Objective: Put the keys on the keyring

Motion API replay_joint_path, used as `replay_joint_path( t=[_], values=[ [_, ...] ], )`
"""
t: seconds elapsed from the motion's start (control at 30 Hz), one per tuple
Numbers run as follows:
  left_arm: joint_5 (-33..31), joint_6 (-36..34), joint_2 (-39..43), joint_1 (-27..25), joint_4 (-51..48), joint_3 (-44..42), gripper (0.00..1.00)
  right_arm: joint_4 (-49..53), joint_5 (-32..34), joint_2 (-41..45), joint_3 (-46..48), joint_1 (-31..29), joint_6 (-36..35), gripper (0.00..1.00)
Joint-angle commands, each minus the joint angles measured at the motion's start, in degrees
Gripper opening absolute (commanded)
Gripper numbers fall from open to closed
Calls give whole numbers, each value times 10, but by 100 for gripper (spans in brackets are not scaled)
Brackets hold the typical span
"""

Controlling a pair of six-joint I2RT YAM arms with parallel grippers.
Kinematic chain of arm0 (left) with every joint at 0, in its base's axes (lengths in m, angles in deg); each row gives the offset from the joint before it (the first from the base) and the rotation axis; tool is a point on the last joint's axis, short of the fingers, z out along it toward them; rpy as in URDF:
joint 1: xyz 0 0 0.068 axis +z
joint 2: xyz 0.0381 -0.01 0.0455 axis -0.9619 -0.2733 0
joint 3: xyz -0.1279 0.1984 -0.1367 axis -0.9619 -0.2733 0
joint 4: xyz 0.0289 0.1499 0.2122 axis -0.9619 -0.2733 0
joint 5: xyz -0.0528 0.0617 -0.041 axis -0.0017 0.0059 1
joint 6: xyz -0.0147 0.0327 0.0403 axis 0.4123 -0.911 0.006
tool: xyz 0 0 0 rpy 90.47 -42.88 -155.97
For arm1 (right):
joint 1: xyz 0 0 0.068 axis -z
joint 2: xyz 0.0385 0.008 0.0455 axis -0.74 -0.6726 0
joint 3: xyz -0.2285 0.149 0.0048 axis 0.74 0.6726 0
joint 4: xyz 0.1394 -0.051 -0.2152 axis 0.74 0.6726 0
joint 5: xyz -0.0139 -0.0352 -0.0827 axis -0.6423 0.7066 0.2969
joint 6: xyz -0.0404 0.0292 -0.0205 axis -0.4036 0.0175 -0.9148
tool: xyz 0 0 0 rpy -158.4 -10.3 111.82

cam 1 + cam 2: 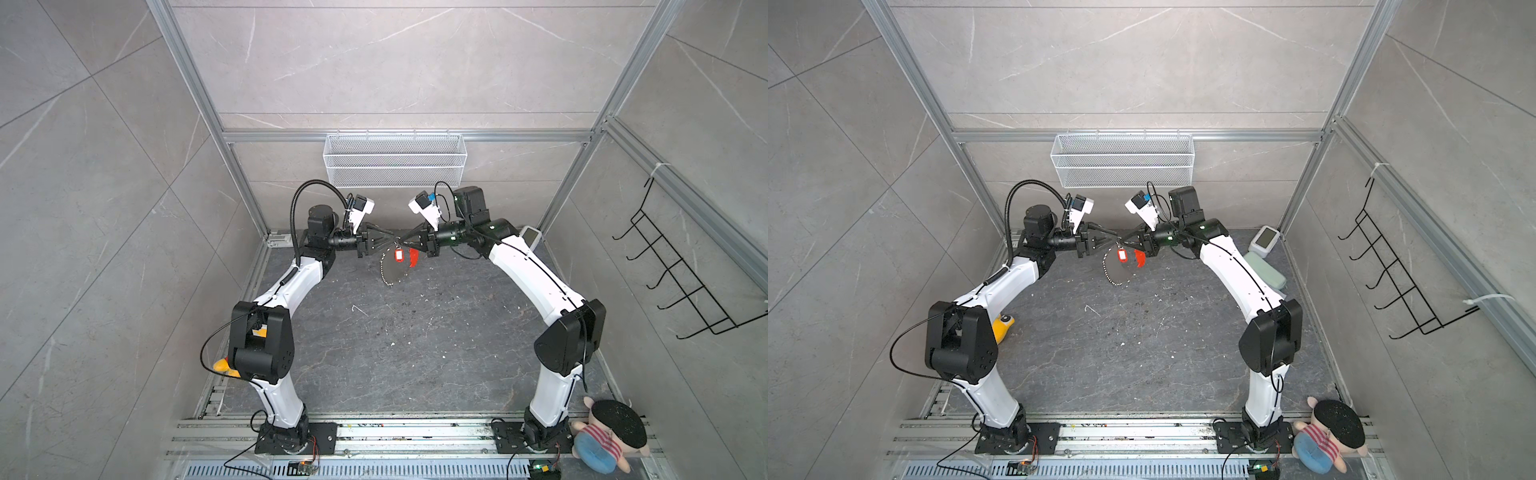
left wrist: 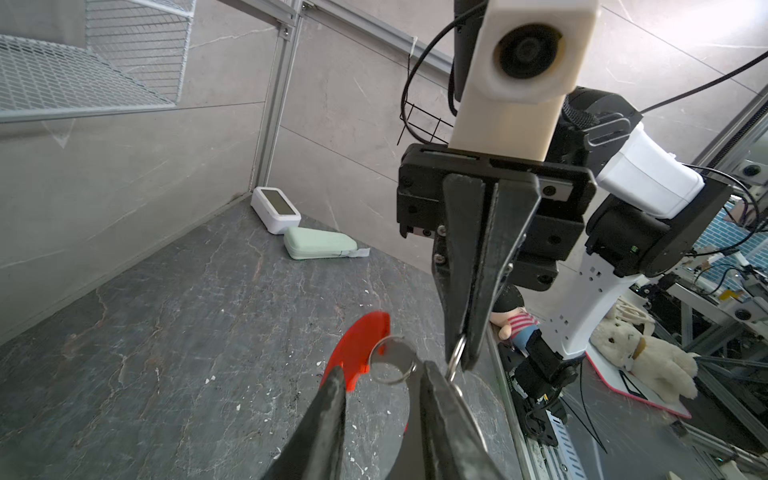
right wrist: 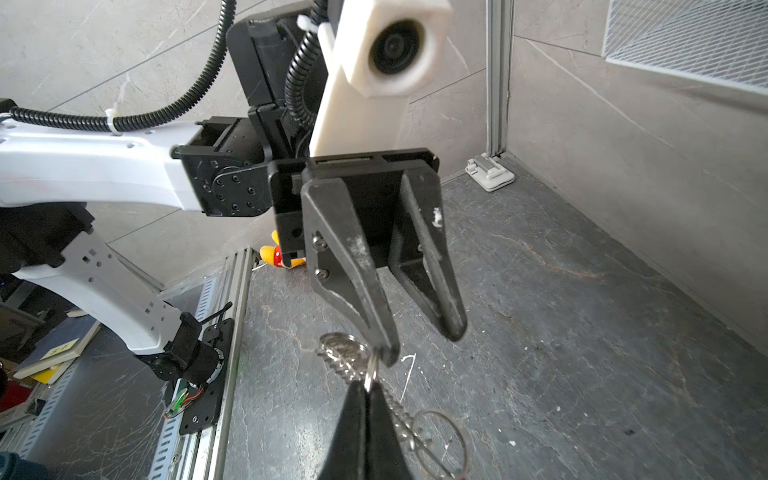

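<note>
Over the far middle of the dark marbled bench (image 1: 415,353), my right gripper (image 3: 368,392) has its fingers pressed together on one silver loop of the big grey flat keyring (image 1: 384,272), which hangs clear of the bench. The small red plastic key tag (image 1: 399,254) hangs just below the fingertips. My left gripper (image 3: 419,340) has its fingers spread, with one tip touching that loop.

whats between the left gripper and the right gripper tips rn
One silver loop of the keyring, pinched in the shut jaws of the right gripper and reaching one open jaw of the left gripper. Both wrist views show it.
</note>
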Motion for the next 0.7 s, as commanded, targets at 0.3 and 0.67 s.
replay_joint_path(
  t=[0.3, 0.67],
  values=[
    [15, 4, 27, 14, 10, 16, 41, -16, 2, -6, -12, 0, 0, 0],
    [29, 5, 35, 12, 16, 9, 41, -46, -20, -9, -8, 3, 29, 0]
  ],
)
